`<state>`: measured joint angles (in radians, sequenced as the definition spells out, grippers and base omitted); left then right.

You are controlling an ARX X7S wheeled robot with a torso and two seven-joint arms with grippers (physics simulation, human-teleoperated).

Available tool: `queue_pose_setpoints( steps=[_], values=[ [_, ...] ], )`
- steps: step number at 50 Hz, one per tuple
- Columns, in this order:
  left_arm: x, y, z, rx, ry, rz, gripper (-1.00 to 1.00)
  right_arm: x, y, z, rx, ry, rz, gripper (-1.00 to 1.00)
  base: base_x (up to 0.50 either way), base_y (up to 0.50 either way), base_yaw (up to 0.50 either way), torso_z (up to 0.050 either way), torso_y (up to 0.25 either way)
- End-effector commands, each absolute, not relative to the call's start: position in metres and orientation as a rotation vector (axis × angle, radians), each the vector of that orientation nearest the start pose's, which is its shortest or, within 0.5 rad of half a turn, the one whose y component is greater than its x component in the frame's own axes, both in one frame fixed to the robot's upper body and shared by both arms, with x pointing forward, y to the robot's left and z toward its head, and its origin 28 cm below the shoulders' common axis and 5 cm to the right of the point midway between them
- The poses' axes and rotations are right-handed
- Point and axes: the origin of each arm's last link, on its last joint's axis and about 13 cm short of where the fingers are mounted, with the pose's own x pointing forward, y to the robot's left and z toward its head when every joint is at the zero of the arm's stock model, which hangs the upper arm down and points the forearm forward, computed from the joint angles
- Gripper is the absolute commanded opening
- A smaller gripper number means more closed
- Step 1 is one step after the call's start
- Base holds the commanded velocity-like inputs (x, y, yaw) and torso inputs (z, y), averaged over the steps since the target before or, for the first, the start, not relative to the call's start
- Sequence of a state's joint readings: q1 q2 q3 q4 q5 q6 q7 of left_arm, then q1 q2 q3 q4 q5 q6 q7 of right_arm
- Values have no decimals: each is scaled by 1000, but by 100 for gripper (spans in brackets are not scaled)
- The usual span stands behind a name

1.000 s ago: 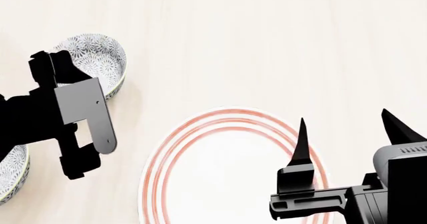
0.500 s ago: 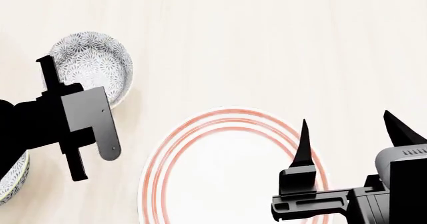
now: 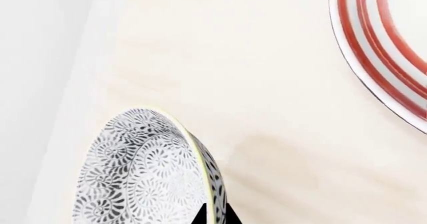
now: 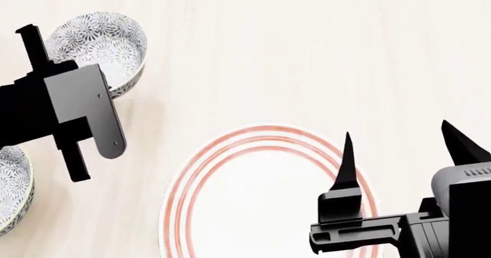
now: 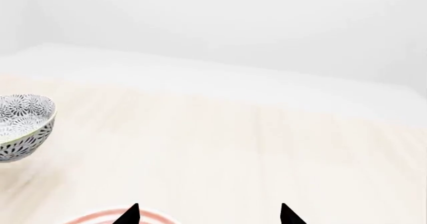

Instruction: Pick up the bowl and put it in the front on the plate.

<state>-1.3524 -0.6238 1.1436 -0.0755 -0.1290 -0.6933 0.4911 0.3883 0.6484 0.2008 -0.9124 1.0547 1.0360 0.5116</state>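
I had the left gripper [image 4: 31, 39] pinching the rim of the bowl [image 4: 100, 42], held tilted above the surface, with the plate [image 4: 230, 149] lying toward my right and nearer me, beside the idle, spread right gripper [image 4: 399, 154].

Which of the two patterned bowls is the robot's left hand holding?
The far bowl, tilted with its rim pinched in the left hand. The near bowl sits untouched at the picture's edge.

Illumination is bright, even and diffuse. Shadows on the table [image 4: 307, 51] are faint and soft-edged. All renders are sharp, without glare, blur or visible edge distortion.
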Motion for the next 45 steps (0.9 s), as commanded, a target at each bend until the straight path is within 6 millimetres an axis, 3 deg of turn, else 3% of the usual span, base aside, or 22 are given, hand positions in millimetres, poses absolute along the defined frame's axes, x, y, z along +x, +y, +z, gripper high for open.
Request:
queue_pose_setpoints(
  steps=[1, 6, 13, 20, 21, 28, 33, 45],
  values=[
    [337, 254, 305, 1156, 44, -541, -100, 177, -153, 224, -120, -162, 87, 100, 0, 0, 0, 0, 0],
    [328, 249, 308, 1159, -5, -565, -100, 176, -153, 224, -121, -164, 85, 100, 0, 0, 0, 0, 0],
    [304, 231, 291, 1169, -75, -685, -100, 174, -157, 224, -115, -162, 64, 100, 0, 0, 0, 0, 0],
    [302, 230, 290, 1167, -81, -695, -100, 174, -157, 224, -115, -163, 62, 100, 0, 0, 0, 0, 0],
    [291, 214, 278, 1158, -141, -764, -100, 172, -161, 224, -118, -166, 41, 100, 0, 0, 0, 0, 0],
    [283, 203, 269, 1159, -181, -787, -100, 170, -166, 224, -118, -163, 14, 100, 0, 0, 0, 0, 0],
    [269, 187, 247, 1132, -202, -835, -100, 168, -168, 223, -115, -162, 3, 100, 0, 0, 0, 0, 0],
    [251, 173, 233, 1128, -238, -843, -100, 169, -169, 219, -110, -154, -7, 100, 0, 0, 0, 0, 0]
  ],
)
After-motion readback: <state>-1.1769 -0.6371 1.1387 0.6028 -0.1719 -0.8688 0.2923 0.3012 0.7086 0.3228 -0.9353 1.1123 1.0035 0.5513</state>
